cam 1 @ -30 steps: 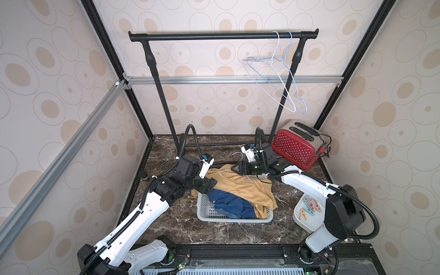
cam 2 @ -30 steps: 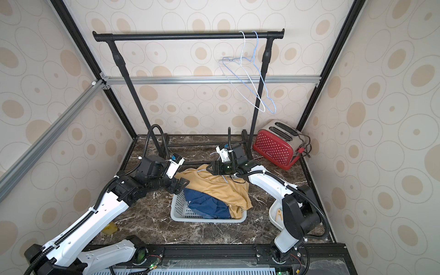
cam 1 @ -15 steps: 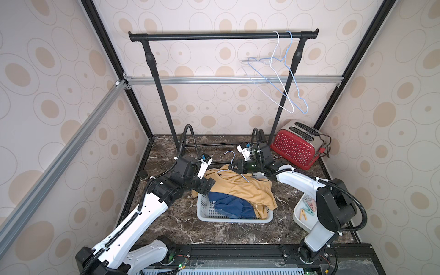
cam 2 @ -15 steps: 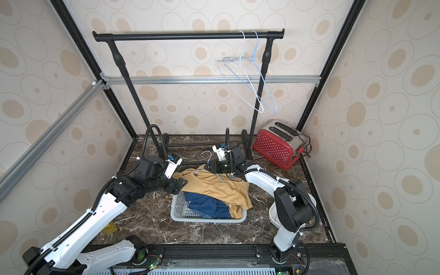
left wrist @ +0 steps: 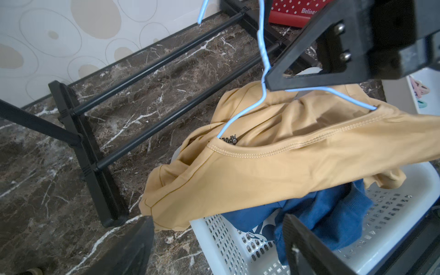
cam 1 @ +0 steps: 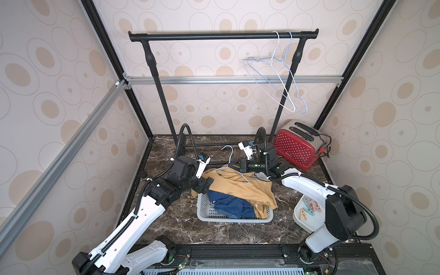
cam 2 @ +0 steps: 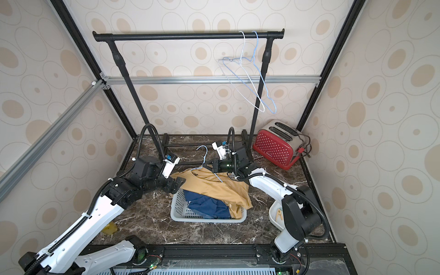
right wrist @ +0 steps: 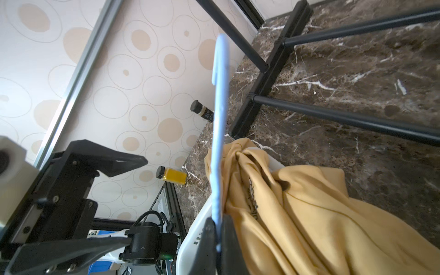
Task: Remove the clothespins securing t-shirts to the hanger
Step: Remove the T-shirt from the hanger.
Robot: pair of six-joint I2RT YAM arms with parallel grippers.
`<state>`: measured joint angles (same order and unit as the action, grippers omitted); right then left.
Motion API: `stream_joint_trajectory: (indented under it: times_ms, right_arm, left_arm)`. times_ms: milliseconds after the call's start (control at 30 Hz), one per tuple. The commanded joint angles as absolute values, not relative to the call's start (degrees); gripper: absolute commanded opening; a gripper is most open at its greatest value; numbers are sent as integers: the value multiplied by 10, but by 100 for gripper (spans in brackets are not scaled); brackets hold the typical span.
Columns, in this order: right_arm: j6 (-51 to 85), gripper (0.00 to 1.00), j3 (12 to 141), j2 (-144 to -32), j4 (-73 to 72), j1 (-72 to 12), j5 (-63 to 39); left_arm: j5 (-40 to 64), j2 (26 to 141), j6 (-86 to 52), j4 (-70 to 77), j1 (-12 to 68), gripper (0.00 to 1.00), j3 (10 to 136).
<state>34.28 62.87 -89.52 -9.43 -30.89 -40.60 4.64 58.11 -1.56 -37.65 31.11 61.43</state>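
My right gripper [right wrist: 217,228] is clenched on the neck of the blue hanger [right wrist: 220,119]. Just below it the wire vanishes into the yellow t-shirt [cam 1: 238,188], so I can't tell what's clipped there. My left gripper [cam 1: 206,185] gapes beside the sleeve. Loose clothespins [cam 1: 313,206] lie in a tray [cam 1: 297,212] to the right of the right gripper, partly blocked by its arm.

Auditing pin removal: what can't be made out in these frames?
- Whether anything clips the mustard t-shirt to the hanger: folds hide its shoulder ends in every view.
- Blue fabric in the basket: mostly under the mustard t-shirt; shirt count unclear.
- Clothespins in the tub: right arm covers part in both top views.
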Motion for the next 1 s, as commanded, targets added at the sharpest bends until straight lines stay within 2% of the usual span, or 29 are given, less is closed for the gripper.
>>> stream_joint_trajectory:
  times_ms: [0,200,367,467,667,767,967]
  right_arm:
    - [324,0,609,-842,-117,-312,-394]
    - [254,0,569,-728,-112,-320,-339]
    - [186,0,562,-643,-94,-320,-277]
    - [141,0,566,-606,-91,-320,-254]
    - [93,0,600,-582,-55,-319,-252]
    - [90,0,603,-576,-60,-319,-262]
    - [95,0,611,-573,-67,-320,-275]
  left_arm:
    - [56,553,27,-311,307,85,604]
    - [55,521,115,-246,306,88,593]
    - [101,523,177,-243,307,91,630]
    - [132,525,214,-254,307,92,656]
    - [110,541,292,-298,298,93,695]
    - [130,558,325,-332,271,93,716]
    - [246,584,350,-317,179,90,707]
